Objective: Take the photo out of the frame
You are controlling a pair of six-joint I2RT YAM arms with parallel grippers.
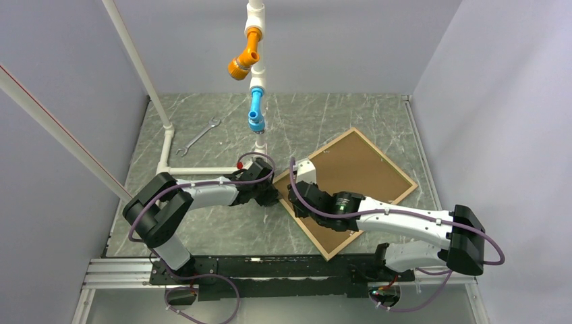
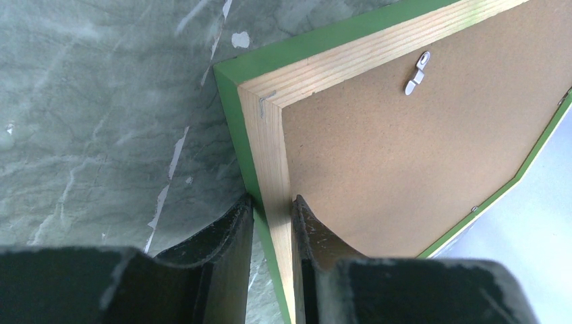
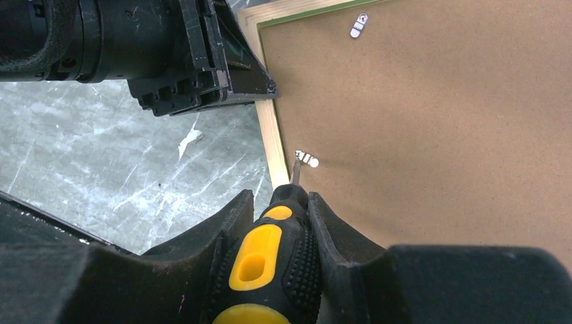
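Note:
The frame (image 1: 385,156) lies face down on the table, with its green moulding (image 2: 233,128) and light wood back edge (image 2: 270,145) showing. A brown backing panel (image 1: 357,172) fills its back, so the photo is hidden. My left gripper (image 2: 273,206) is shut on the frame's left edge near a corner, one finger outside and one on the panel. My right gripper (image 3: 280,196) is shut on a black and yellow screwdriver (image 3: 270,256). The screwdriver's tip (image 3: 295,169) rests at a small metal clip (image 3: 307,159) by the wood edge (image 3: 273,145).
A second clip (image 3: 359,25) sits further along the panel, and one more clip (image 2: 417,73) lies near the corner. A wrench (image 1: 201,135) lies at the back left beside white pipework (image 1: 165,145). Orange (image 1: 244,62) and blue (image 1: 255,111) pipe fittings hang over the table's rear.

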